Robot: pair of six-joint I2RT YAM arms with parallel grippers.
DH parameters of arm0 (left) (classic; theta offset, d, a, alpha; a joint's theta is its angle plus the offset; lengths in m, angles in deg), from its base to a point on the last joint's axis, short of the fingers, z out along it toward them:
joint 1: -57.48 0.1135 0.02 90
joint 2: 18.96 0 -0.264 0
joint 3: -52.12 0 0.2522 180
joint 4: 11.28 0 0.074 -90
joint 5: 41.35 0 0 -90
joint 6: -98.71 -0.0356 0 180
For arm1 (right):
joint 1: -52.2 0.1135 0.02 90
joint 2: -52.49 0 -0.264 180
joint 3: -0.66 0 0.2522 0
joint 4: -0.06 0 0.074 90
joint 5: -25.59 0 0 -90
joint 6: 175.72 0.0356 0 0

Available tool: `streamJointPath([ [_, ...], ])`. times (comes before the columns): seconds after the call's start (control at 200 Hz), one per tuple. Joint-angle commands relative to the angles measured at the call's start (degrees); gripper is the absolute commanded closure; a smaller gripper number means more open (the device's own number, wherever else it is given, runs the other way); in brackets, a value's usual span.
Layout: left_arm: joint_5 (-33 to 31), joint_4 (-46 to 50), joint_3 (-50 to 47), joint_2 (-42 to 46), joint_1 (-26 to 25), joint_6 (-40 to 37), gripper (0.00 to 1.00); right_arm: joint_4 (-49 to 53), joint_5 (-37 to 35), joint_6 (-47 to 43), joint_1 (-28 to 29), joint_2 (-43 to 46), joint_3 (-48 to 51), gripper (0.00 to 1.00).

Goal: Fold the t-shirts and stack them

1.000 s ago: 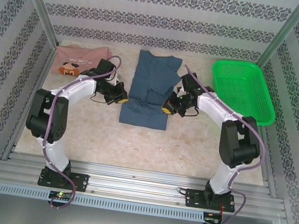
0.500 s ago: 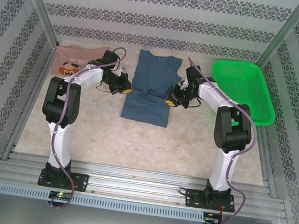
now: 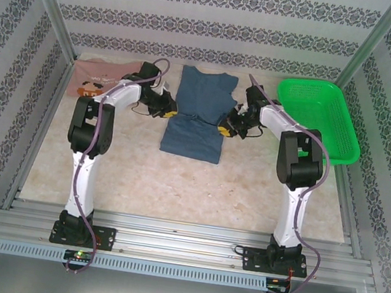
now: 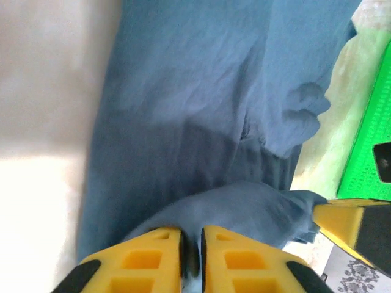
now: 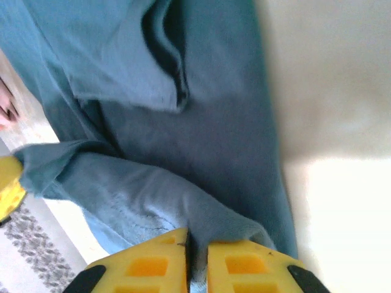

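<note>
Slate-blue t-shirt lay lengthwise at the far middle of the table, with a crease across its middle. Pink t-shirt lay flat in the far left corner, apart from the blue one. Left gripper sat at the blue shirt's left edge, jaws nearly together, a fold of cloth pinched between them. Right gripper was clamped likewise on the right edge. Green basket stood at the far right.
</note>
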Motion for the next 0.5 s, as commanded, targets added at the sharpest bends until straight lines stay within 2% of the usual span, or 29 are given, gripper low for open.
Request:
streamJointPath([
  [0.0, 3.52, -3.36, 5.71, -1.30, 0.97, 3.95, 0.70, -11.43, 1.99, 5.25, -2.65, -0.59, -2.46, 0.68],
  [0.045, 4.76, -5.07, 8.44, -2.02, 0.95, 6.14, 0.66, -14.95, 2.80, 6.73, -3.72, -0.48, -4.40, 0.63],
  [0.105, 4.82, -6.07, 11.37, -2.23, 1.08, 8.14, 0.58, -17.59, 3.45, 7.78, -5.11, -0.05, -7.47, 0.60],
  [0.175, 4.08, -5.80, 13.52, -1.32, 1.89, 9.08, 0.51, -16.50, 3.75, 7.26, -6.27, 1.49, -11.02, 0.57],
  [0.25, 3.32, -8.93, 10.88, 2.30, 3.38, 10.97, 0.49, -14.12, 4.25, 4.98, -6.73, 5.39, -11.44, 0.55],
  [0.355, 2.77, -12.60, 3.62, 9.84, 5.58, 11.68, 0.42, -11.32, 3.99, 1.72, -6.11, 14.01, -4.33, 0.55],
  [0.495, 2.35, -9.83, -9.79, 21.40, 6.12, 4.71, 0.33, -8.04, 1.11, -1.05, -3.24, 27.11, 13.04, 0.54],
])
